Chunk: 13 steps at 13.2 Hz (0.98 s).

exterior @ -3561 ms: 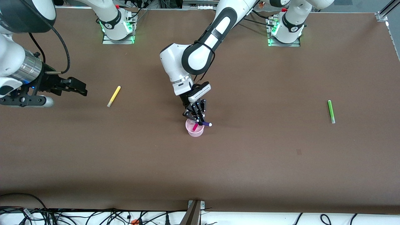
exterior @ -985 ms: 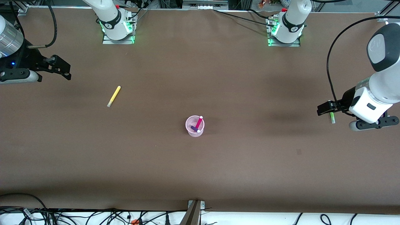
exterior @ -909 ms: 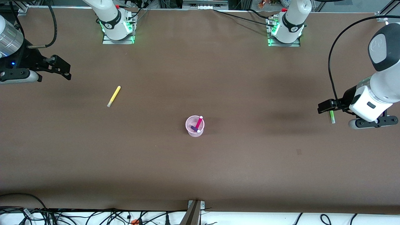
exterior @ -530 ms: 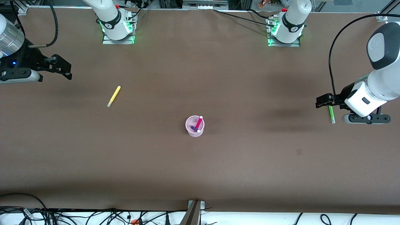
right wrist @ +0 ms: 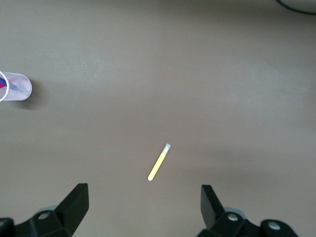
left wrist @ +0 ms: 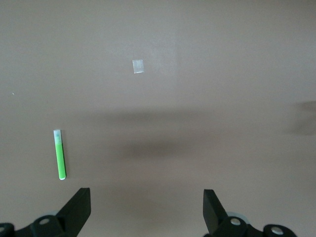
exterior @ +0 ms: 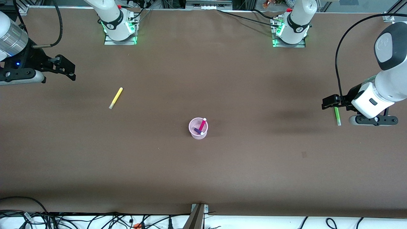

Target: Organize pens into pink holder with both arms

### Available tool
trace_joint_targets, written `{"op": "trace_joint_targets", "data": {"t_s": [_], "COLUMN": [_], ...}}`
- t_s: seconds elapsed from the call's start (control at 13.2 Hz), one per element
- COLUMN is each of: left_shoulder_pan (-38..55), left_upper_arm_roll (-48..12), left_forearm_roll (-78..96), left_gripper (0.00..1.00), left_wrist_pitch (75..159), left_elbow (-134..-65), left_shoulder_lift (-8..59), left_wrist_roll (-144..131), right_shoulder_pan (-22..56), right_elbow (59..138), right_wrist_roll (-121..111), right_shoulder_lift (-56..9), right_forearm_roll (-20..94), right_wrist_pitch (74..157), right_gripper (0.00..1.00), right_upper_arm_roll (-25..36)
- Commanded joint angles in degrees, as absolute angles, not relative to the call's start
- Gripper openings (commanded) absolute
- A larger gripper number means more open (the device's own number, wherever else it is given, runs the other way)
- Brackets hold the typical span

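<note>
Brown matting covers the whole table point(exterior: 203, 165), with both arm bases bolted along its far edge. Near the middle stands the pink holder point(exterior: 198, 128), upright, with the magenta-pink pen point(exterior: 202, 124) and the purple pen point(exterior: 198, 130) leaning inside it, pale ends up. Lying flat toward the right arm's end of the table, well apart from the holder and a little farther from the front camera, is the yellow pen point(exterior: 116, 98); the right wrist view shows it alone on the mat point(right wrist: 159, 162), with the holder point(right wrist: 15, 87) at that frame's edge. Up in the air over the table's edge at that end hangs the right gripper point(exterior: 65, 68), its fingers spread wide with nothing between them. At the left arm's end lies the green pen point(exterior: 336, 115), flat on the mat, also seen from the left wrist point(left wrist: 59, 154). Over the green pen's farther end is the left gripper point(exterior: 329, 102), its fingers parted and empty. A small pale square patch point(left wrist: 138, 65) marks the mat nearby.
</note>
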State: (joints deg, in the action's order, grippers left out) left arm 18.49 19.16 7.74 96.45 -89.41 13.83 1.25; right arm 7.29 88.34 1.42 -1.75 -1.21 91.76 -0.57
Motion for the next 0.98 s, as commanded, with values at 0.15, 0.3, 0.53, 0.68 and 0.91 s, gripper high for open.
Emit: {"op": "trace_joint_targets", "data": {"t_s": [0.15,0.3,0.53,0.68,0.91], "left_shoulder_pan": [18.0,17.9,17.8,17.6,17.3], "left_upper_arm_roll": [18.9,18.9,18.9,18.9,18.9], "left_forearm_roll": [8.8,8.7,8.7,8.8,8.7], "left_gripper": [1.0,1.0,1.0,1.0,1.0], "left_wrist_pitch": [96.6,96.7,96.8,96.9,96.9], "left_elbow": [-90.3,-90.3,-90.4,-90.4,-90.4], "left_shoulder_lift": [13.1,13.2,13.3,13.4,13.8], "left_wrist_roll": [1.9,1.9,1.9,1.9,1.9], "right_shoulder_pan": [7.7,7.7,8.1,8.1,8.8], "right_elbow": [87.6,87.6,87.6,87.6,87.7], "right_wrist_roll": [0.8,0.9,0.8,0.8,0.8], "right_shoulder_lift": [-1.7,-1.8,-1.9,-1.9,-2.0], "right_forearm_roll": [-1.8,-1.8,-1.8,-1.8,-1.8], "right_wrist_pitch": [91.3,91.4,91.8,91.9,91.9], "right_gripper": [1.0,1.0,1.0,1.0,1.0], "right_upper_arm_roll": [-0.6,-0.6,-0.6,-0.6,-0.6]}}
